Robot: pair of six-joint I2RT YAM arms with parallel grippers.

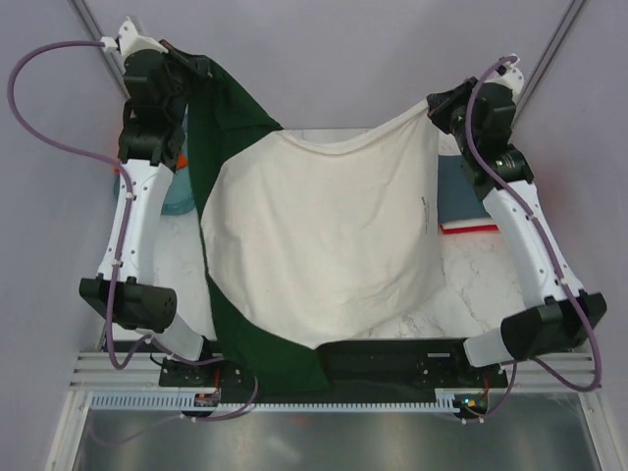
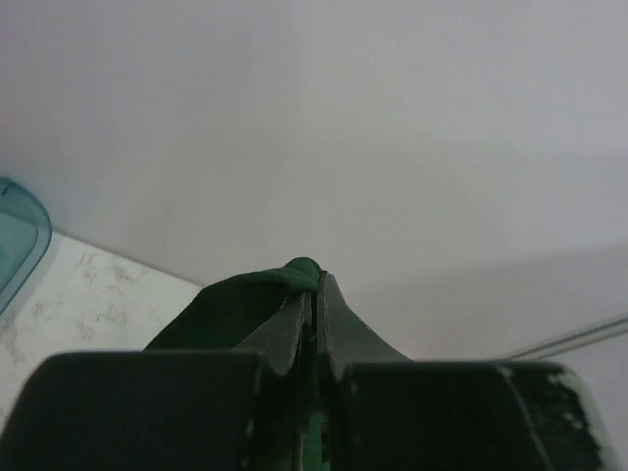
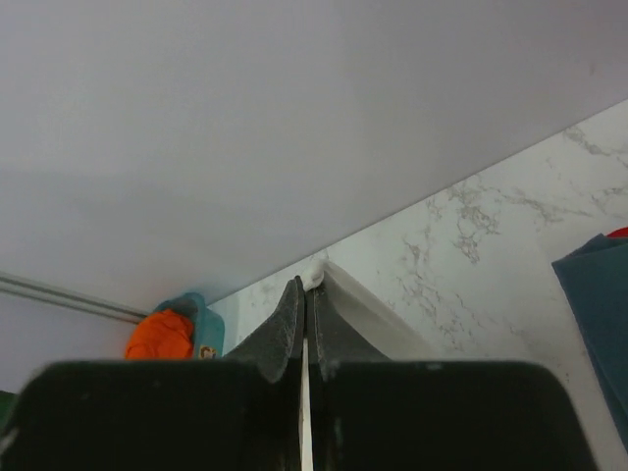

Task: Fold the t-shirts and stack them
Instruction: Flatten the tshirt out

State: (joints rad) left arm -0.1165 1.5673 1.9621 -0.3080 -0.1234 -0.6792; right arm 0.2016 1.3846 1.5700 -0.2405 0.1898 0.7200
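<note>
Looking at a cream cotton t-shirt with dark green sleeves (image 1: 324,235), strung up in the air between both arms like washing on a line. Sagging in the middle over the white marbled counter (image 1: 471,285) and draping down past the near edge. Got the left tool (image 1: 199,67) pinched tight on a fold of the dark green sleeve cloth (image 2: 235,304), with a bit of green poking out past the tips. Same story with the right tool (image 1: 438,108): squeezed flat on a thin edge of the cream fabric (image 3: 368,314), no gap to speak of.

Handling-wise: soft, light, floppy stuff, zero stiffness, so expect sag and swing wherever unsupported. Not fragile, not heavy, but probably easy to lose from a shallow pinch. Better to grab a doubled-over bit at a shoulder seam or hem corner than a single layer. Seems sensible to hold both corners level and taut when laying flat.

Hard to make out: no sign of a collar or chest print from above, so no calling front or back. Can't pin down the exact spot pinched on either side, whether shoulder, sleeve or hem. Lower left corner lost behind the arm bases. Off to the right, partly covered by the hanging cloth and the right arm, a folded slate-blue tee (image 1: 453,191) with a sliver of red cloth (image 1: 471,228) at its near edge. Translucent teal plastic tray (image 1: 177,204) mostly blocked by the left arm. Orange tee (image 3: 160,336) bunched in it, seen best from the right wrist.
</note>
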